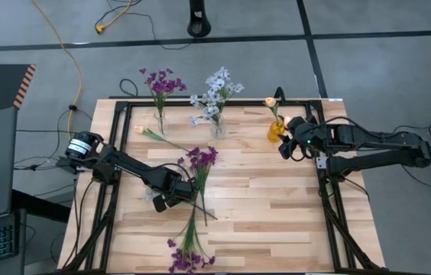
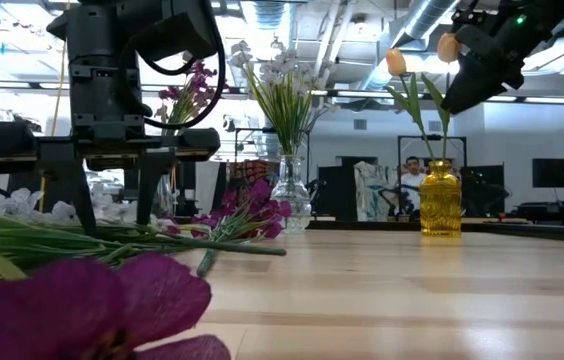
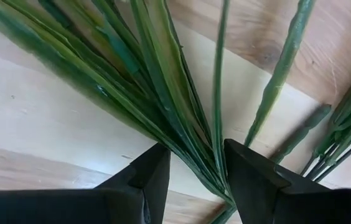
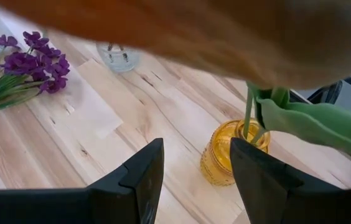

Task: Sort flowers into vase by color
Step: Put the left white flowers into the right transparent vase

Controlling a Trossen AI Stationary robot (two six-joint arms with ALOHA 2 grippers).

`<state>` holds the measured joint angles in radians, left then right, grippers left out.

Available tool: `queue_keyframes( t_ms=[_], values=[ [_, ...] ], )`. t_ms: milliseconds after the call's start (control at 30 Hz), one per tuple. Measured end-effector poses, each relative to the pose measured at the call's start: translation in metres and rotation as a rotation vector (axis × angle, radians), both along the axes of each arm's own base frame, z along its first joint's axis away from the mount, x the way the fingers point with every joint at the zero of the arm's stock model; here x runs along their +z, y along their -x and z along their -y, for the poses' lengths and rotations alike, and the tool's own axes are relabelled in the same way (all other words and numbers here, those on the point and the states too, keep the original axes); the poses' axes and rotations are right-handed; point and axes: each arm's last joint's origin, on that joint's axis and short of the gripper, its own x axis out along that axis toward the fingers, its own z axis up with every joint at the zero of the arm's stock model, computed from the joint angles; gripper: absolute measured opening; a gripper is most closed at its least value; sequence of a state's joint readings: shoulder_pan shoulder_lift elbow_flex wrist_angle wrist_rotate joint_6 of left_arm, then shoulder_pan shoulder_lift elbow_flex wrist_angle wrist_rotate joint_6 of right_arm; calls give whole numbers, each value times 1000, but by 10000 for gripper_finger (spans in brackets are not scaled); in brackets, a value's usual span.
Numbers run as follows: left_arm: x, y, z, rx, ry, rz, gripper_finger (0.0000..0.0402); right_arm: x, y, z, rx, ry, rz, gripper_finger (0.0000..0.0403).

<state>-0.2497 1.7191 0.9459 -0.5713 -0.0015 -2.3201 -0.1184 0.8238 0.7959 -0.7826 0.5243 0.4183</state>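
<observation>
Left tool [image 3: 194, 180], fingers apart, straddles purple sprig stems [image 3: 163, 93] on the counter [image 1: 277, 206] for pickup; right tool [image 4: 191, 180], fingers apart, hovers above the amber vase [image 4: 228, 155].

We see even, bright overhead light in high view; table [image 1: 277, 206] pale, only soft, short shadows under arms. In low view we face backlit room: ceiling strip lights [image 2: 292, 12] glare white, left arm near-silhouette. Purple bloom [image 2: 82, 305] nearest lens is heavily blurred, yellow vase [image 2: 440, 198] farther off sharp. In left wrist view we find green stems [image 3: 157, 81] soft, pale glare on wood. In right wrist view, orange blur [image 4: 213, 31] smears across frame; vase below fairly crisp.
</observation>
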Motion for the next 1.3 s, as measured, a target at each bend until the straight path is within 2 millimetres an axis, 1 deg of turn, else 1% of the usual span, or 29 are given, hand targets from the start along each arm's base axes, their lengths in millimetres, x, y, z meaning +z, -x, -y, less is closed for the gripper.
queue_keyframes(
  t_ms=[100, 200, 467, 633, 733, 833, 1167, 1300],
  values=[
    [0, 0, 0, -5, -4, 0, 139, 0, 0, 0, 0, 0, 0, 209],
    [0, 0, 0, -12, -7, -1, 124, 0, 0, 0, 0, 0, 0, 209],
    [0, 1, 0, -47, -19, -7, 45, 0, 0, 0, 0, -1, -3, 209],
    [0, 1, -1, -62, -47, 1, 11, 0, 0, 0, 0, -1, -3, 209],
    [1, 1, -1, -74, -62, 7, 6, 0, 0, 0, 0, -1, -3, 209],
    [6, 4, -3, -70, -93, 8, 8, 0, 0, 0, 0, -1, -3, 209],
    [41, 27, -5, -103, -165, 27, 10, 0, 0, 0, 0, -1, -2, 209],
    [56, 38, -7, -152, -206, 42, 10, 0, 0, 0, 0, -1, -2, 209]
  ],
)
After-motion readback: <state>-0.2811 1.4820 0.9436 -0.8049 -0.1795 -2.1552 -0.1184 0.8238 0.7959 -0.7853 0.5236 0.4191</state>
